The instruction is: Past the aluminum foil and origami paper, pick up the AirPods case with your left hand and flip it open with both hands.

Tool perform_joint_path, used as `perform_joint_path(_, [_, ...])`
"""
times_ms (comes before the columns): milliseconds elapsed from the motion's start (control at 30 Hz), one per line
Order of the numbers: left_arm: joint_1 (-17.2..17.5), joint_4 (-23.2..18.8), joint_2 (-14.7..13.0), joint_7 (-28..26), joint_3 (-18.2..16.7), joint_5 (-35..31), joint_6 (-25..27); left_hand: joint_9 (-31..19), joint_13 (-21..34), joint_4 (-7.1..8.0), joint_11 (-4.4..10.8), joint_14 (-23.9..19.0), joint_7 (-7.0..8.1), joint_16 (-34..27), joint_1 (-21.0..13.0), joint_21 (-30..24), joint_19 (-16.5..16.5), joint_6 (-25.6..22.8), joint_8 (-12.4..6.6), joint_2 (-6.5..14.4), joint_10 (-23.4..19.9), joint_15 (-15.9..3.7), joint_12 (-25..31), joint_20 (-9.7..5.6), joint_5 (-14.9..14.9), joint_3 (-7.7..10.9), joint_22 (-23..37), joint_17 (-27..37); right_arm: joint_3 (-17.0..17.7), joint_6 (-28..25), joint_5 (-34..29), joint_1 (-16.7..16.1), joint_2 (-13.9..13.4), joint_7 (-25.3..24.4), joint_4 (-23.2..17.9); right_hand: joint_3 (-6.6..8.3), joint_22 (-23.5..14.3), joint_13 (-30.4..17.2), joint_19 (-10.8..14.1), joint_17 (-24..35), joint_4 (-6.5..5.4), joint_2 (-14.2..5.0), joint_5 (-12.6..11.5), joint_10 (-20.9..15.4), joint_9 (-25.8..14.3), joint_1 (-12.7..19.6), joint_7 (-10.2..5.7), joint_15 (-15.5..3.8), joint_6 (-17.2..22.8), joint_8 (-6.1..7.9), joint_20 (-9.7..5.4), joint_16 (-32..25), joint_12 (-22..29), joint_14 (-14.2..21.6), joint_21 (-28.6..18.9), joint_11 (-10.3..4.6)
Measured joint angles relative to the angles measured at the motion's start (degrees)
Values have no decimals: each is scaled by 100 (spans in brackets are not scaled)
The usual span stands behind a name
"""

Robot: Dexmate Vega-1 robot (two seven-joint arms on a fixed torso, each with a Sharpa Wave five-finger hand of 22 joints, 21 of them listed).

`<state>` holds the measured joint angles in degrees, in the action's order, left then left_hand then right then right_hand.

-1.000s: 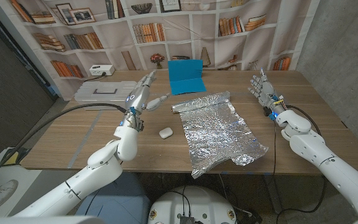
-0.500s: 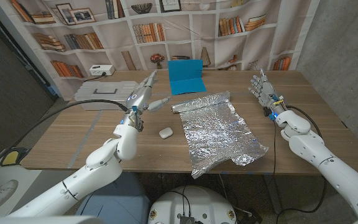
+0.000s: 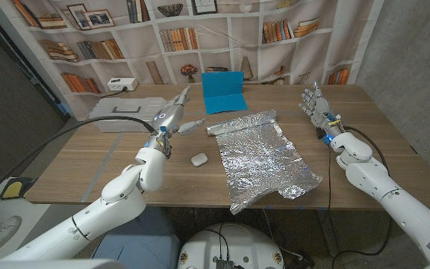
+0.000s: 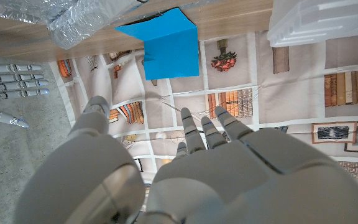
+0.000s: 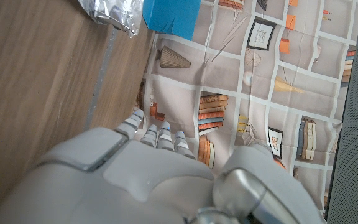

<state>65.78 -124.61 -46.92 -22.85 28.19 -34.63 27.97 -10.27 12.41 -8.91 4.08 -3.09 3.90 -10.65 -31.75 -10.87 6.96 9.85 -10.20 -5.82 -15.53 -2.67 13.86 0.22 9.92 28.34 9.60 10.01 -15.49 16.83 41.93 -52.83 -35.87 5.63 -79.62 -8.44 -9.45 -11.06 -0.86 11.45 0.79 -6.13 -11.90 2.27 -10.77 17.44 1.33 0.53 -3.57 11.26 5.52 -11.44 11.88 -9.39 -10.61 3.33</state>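
Note:
A small white AirPods case (image 3: 198, 159) lies closed on the wooden table, just left of a crinkled sheet of aluminum foil (image 3: 263, 158). Blue folded origami paper (image 3: 223, 91) stands behind the foil (image 4: 86, 18), and it shows in the left wrist view (image 4: 166, 46) too. My left hand (image 3: 174, 114) hovers above the table behind and left of the case, fingers spread and holding nothing. My right hand (image 3: 316, 107) is raised at the table's right side, fingers pointing level toward the backdrop and apart, empty. From the left wrist, the right hand (image 4: 11, 78) appears far off.
A clear plastic lidded box (image 3: 128, 110) lies at the back left of the table. A white power strip (image 3: 122, 84) sits behind it. A bookshelf backdrop (image 3: 200, 30) hangs behind the table. Bare wood (image 3: 95, 161) lies left of the case.
My left hand has shifted slightly right and toward the case. The right hand and the objects have stayed put.

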Motion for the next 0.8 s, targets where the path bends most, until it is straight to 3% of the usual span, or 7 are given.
perform_joint_path(300, [92,-74,-103,-62,25,-165,25,0,-1,0,45,-9,-4,0,-16,0,0,4,0,-16,17,-10,0,0,0,0,0,0,22,35,-16,-48,1,-62,-44,24,0,0,0,0,24,-23,0,-20,0,22,0,-30,0,0,0,0,0,-31,0,-20])
perform_joint_path(367, [115,-106,-128,-77,47,-290,97,0,-1,0,45,-9,-60,0,-22,0,0,2,0,-22,17,-10,0,0,0,0,0,-1,25,38,-27,-62,1,-76,-60,42,0,0,0,1,42,-21,0,-20,0,24,0,-30,0,0,0,0,0,-30,0,-20])
perform_joint_path(800, [215,-341,-280,112,168,-1065,554,1,-1,7,44,-9,-63,0,-46,0,0,-2,0,1,18,-10,0,0,0,-55,0,-1,29,89,-77,-92,-9,-107,-101,63,0,0,0,1,63,3,25,-19,0,94,-22,-30,21,0,0,0,0,-30,0,-19])
